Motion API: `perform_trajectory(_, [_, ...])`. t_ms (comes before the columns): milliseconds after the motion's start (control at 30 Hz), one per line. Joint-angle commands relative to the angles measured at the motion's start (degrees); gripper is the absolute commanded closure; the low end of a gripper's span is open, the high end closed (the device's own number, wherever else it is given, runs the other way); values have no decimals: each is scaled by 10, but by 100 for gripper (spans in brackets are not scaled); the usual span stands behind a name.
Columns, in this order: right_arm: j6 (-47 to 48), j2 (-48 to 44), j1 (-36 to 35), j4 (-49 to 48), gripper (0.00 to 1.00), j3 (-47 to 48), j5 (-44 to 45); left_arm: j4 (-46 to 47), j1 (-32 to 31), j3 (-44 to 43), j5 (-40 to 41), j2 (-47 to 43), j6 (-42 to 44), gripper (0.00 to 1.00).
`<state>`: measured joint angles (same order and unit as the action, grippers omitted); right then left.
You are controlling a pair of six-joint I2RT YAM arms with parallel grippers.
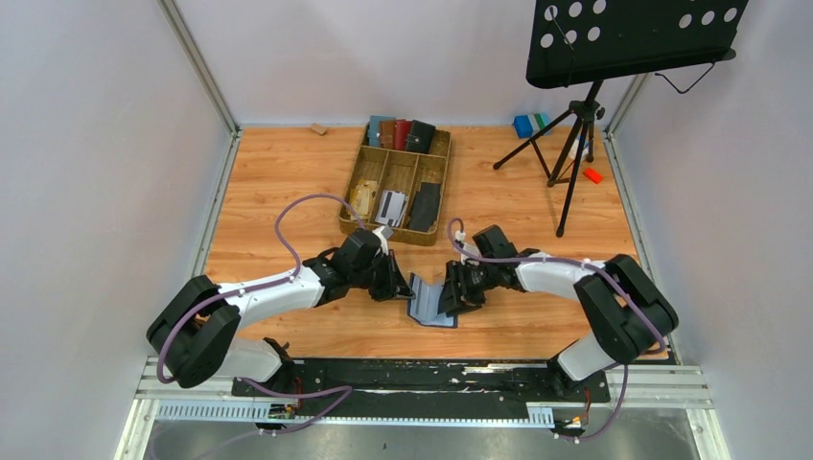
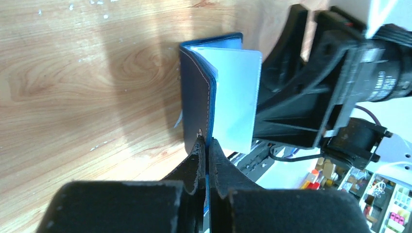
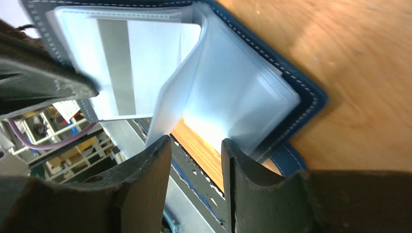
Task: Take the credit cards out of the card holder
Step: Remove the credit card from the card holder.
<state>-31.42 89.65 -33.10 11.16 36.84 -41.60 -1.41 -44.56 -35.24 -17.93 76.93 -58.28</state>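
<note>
Navy-blue card holder [image 1: 433, 307] lies open on the tabletop [image 1: 278, 172] at the middle of the near edge, between the two grippers. One cover rests flat on the wood and the other stands raised.

- Left gripper [image 2: 206, 143]: clamped on the free edge of the raised cover, fingers pressed together on it.
- Right gripper [image 3: 194, 144]: at the clear inner sleeves with fingers parted. Nothing is pinched between them, and wood shows through the gap.
- Credit card [image 3: 124, 63]: white with a grey stripe, seated in a clear sleeve against the raised cover.

Glare on the plastic hides whether the other sleeves hold cards. From above, both grippers cover the holder's side edges.

The surface is orange-brown wood grain, bounded by aluminium rails and pale grey walls.

A wooden tray [image 1: 444, 187] sits beyond the holder toward the far edge. It holds loose tan and white-grey cards [image 1: 390, 208] and a flat black holder [image 1: 425, 206]. Teal, brown, red and black holders [image 1: 401, 132] stand in a row at its far end.

A black music stand [image 1: 633, 38] occupies the far right corner, its desk cut off by the picture's top edge. A blue block [image 1: 524, 125] and a small orange piece [image 1: 592, 175] lie near its tripod feet. A small wooden block [image 1: 317, 128] lies at the far edge.
</note>
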Motion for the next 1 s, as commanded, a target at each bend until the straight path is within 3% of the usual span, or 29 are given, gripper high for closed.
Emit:
perform_trajectory(0, [18, -71, 12, -20, 57, -17, 38, -19, -4, -8, 15, -10, 4, 100])
perform_trajectory(333, [40, -165, 13, 32, 60, 4, 121, -20, -4, -8, 15, -11, 1, 100])
perform_trajectory(500, [35, -189, 12, 3, 60, -2, 101, -20, -5, -3, 14, -11, 0, 100])
perform_trajectory(633, [21, -137, 12, -17, 61, -9, 60, -9, -5, 4, 15, -15, 0, 100])
perform_trajectory(733, [12, -89, 13, -16, 64, -11, 52, 10, -5, 14, 13, -19, -4, 95])
perform_trajectory(967, [16, -1, 9, 3, 78, 9, 47, 76, -4, 31, -12, -5, -23, 69])
